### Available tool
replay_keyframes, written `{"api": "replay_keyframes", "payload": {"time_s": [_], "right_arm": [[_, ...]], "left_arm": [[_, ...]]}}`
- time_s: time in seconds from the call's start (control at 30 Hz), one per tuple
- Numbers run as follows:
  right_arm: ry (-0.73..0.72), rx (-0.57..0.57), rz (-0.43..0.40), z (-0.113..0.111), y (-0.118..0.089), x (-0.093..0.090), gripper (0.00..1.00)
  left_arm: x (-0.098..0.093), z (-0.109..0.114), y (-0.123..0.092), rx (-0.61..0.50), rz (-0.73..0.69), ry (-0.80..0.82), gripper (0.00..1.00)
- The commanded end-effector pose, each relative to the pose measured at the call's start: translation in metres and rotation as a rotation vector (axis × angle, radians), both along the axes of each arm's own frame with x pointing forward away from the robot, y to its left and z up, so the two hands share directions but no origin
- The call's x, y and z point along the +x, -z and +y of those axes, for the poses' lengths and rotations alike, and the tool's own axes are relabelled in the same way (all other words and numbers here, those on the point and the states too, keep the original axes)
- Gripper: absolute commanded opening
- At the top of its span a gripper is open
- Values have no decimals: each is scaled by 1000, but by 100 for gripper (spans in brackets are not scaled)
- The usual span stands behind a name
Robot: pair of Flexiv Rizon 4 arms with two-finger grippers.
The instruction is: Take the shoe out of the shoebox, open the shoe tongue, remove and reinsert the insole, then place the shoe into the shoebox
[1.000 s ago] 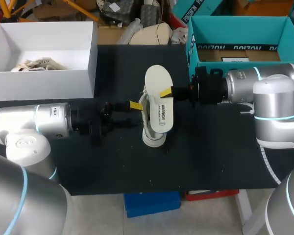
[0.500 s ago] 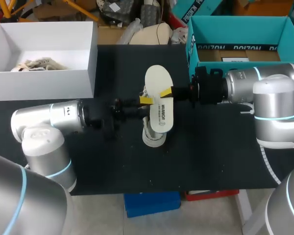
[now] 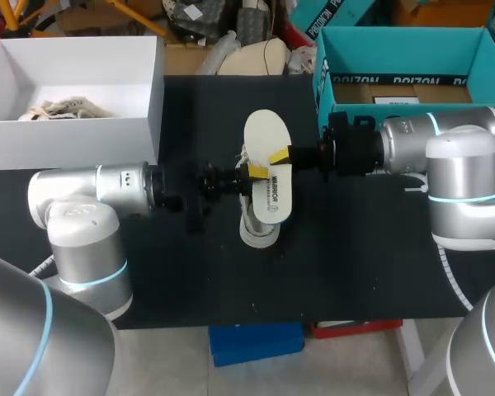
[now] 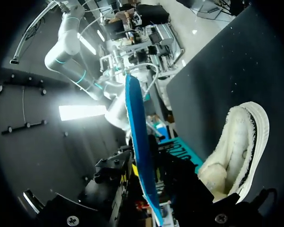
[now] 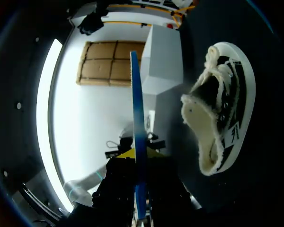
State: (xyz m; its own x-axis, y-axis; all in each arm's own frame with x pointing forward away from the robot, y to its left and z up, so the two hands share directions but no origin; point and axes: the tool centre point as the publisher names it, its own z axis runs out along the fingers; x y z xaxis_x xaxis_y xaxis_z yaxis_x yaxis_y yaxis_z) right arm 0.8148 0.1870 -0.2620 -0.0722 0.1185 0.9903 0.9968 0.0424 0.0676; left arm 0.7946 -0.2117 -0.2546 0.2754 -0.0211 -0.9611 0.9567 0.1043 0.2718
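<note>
Cream-white flat foam insole (image 3: 268,140) hangs in the air, wide side up, just over the white fluffy shoe (image 3: 256,229). The shoe lies on the black table (image 3: 181,272). The right gripper (image 3: 279,155) pinches the insole at one side. The left gripper (image 3: 256,171) touches the other side. I cannot tell if it squeezes.

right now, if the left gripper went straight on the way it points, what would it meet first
The insole, held above the shoe by the right gripper. The left gripper points straight at its near edge and looks to be at it or just short of it; contact is unclear.
</note>
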Motion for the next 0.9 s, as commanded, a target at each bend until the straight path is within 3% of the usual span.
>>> {"api": "replay_keyframes", "payload": {"time_s": [0.03, 0.27, 0.33, 0.47, 0.53, 0.77, 0.8, 0.83, 0.9], "right_arm": [[2, -2, 0, 1, 0, 0, 0], [2, -2, 0, 1, 0, 0, 0], [2, -2, 0, 1, 0, 0, 0], [2, -2, 0, 1, 0, 0, 0], [2, -2, 0, 1, 0, 0, 0], [10, -14, 11, 0, 0, 0, 0], [31, -38, 16, -1, 0, 1, 34], [53, -71, 8, -2, -2, 2, 95], [111, -100, -20, -9, -6, 3, 100]], "left_arm": [[3, -3, 1, 5, -1, -2, 35], [6, -7, -4, 7, -15, 19, 27], [6, -8, -5, 15, -21, 26, 16], [7, -10, -6, 17, -26, 32, 11], [7, -11, -6, 18, -28, 39, 0], [3, -12, -2, 36, 4, 61, 0], [2, -11, -1, 50, 12, 52, 0], [0, -9, 1, 58, 20, 56, 0], [-5, -4, 3, 76, 54, 61, 0]]}}
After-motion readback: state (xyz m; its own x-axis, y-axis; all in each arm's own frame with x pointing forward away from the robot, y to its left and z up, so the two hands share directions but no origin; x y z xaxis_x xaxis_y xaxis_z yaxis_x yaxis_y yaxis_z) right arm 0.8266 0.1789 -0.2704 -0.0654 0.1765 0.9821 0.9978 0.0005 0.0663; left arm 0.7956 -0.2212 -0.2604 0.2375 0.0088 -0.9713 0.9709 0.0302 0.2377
